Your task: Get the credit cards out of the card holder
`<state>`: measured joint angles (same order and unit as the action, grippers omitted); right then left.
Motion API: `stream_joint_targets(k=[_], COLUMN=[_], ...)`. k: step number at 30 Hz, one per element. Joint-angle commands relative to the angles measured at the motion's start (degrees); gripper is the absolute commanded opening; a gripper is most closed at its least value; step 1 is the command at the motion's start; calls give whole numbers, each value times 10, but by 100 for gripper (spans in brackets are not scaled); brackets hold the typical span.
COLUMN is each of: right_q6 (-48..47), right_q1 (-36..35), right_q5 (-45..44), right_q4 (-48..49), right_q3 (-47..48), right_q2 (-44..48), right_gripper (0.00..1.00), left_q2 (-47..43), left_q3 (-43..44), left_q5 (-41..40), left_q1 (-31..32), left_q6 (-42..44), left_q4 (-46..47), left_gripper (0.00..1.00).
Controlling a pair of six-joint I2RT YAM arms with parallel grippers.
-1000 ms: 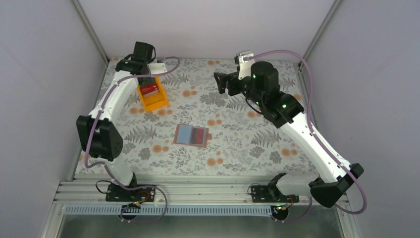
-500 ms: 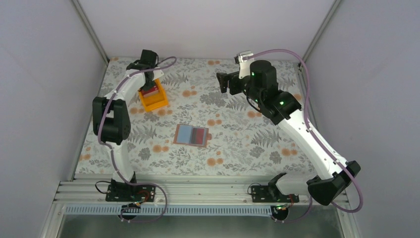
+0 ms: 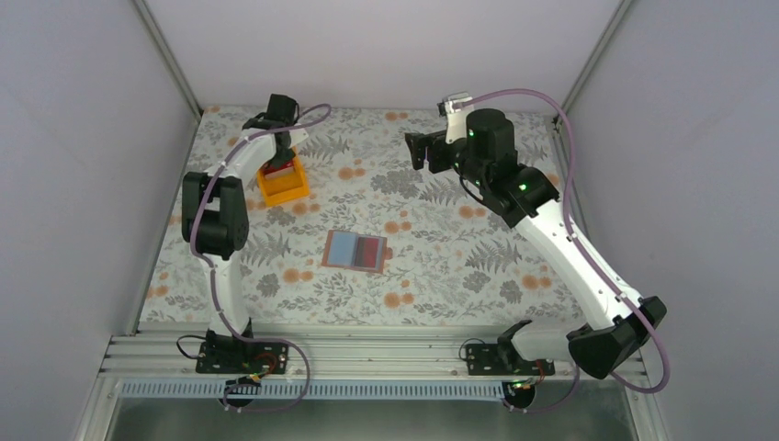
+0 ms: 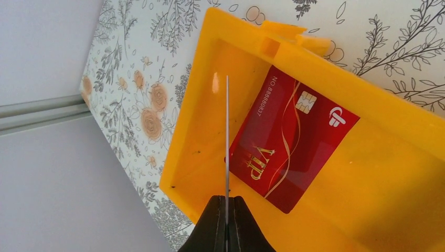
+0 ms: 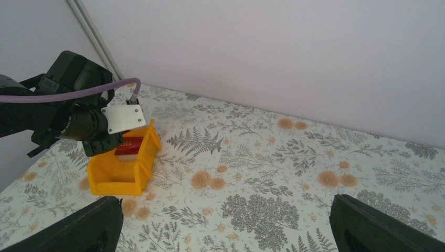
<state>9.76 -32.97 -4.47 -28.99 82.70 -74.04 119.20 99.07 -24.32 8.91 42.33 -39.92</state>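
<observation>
The card holder lies open in the middle of the table, with its light blue lining up and a red credit card on its right half. My left gripper is shut on a thin card seen edge-on, its faces hidden. It hangs over the orange tray at the far left. Another red card marked VIP lies flat in that tray. My right gripper stands open high over the far middle of the table, holding nothing.
The orange tray stands near the table's far left corner, close to the left wall and its metal rail. It also shows in the right wrist view, as does the left arm's wrist. The patterned table top runs between tray and holder.
The left arm's elbow has swung inward and up, while its gripper stays over the tray with the card. The right arm has shifted slightly, still open.
</observation>
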Motion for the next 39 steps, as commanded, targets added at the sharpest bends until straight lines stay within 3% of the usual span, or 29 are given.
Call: stream_joint_targets(k=[1, 20, 22, 26, 29, 35, 39], right_q6=[-8, -10, -9, -8, -12, -7, -2], right_q1=[9, 16, 16, 17, 18, 20, 20], right_q5=[12, 39, 38, 39, 47, 54, 65], right_q4=[6, 3, 3, 4, 4, -1, -3], right_q3=[-5, -13, -14, -17, -18, -19, -22], right_q2=[-6, 6, 9, 13, 13, 6, 3], right_gripper=[100, 100, 100, 100, 100, 100, 100], left_q2=[-4, 2, 4, 5, -3, -40, -63], left_q3=[-14, -87, -87, -74, -54, -25, -47], left_q5=[0, -37, -33, -23, -12, 31, 40], left_q1=[4, 8, 8, 8, 7, 4, -1], left_q6=[1, 109, 114, 107, 102, 105, 123], left_q4=[16, 106, 105, 89, 64, 21, 29], left_gripper=[2, 3, 9, 37, 51, 63, 65])
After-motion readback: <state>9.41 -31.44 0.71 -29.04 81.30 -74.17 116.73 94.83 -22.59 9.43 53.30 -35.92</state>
